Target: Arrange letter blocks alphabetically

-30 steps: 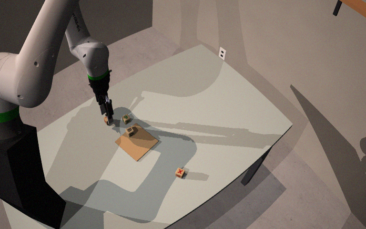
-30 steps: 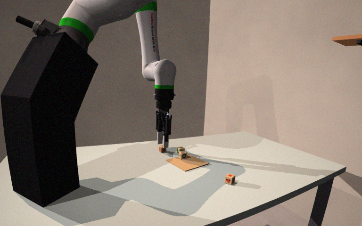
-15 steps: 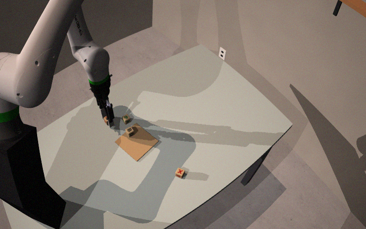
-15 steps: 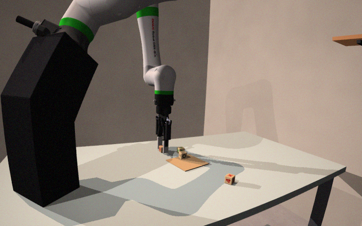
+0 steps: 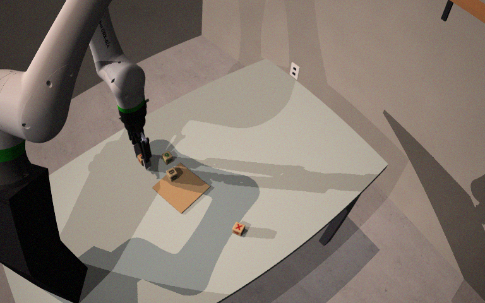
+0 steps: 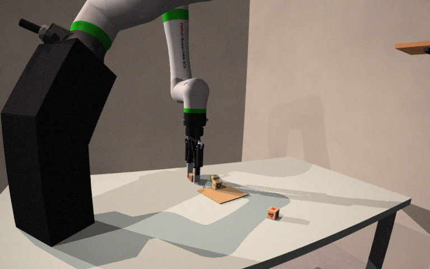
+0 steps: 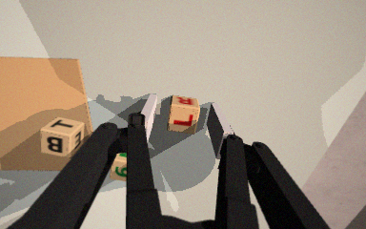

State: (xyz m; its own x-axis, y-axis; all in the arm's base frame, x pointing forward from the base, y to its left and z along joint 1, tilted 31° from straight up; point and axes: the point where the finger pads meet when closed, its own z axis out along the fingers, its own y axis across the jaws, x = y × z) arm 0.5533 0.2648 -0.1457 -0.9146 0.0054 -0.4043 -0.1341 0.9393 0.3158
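Lining up a grasp on the red-lettered block.
The gripper (image 5: 143,161) (image 6: 192,179) (image 7: 182,110) stands spread around the red-lettered block (image 5: 140,159) (image 6: 190,177) (image 7: 183,116), left of the mat (image 5: 181,201) (image 6: 221,197) (image 7: 38,88); next, probably, it should finish lowering, then close.

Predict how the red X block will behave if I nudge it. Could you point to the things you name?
The X block (image 5: 238,228) (image 6: 272,213) looks rigid, so probably won't squash. Its flat faces and square edges suggest sliding rather than rolling; its squat cube shape makes tipping unlikely.

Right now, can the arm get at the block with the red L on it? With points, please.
Probably yes: the gripper (image 5: 144,165) (image 6: 192,181) (image 7: 182,110) is open above the red L block (image 5: 140,159) (image 6: 191,177) (image 7: 184,114), with a gap on either side and nothing visible between block and fingers.
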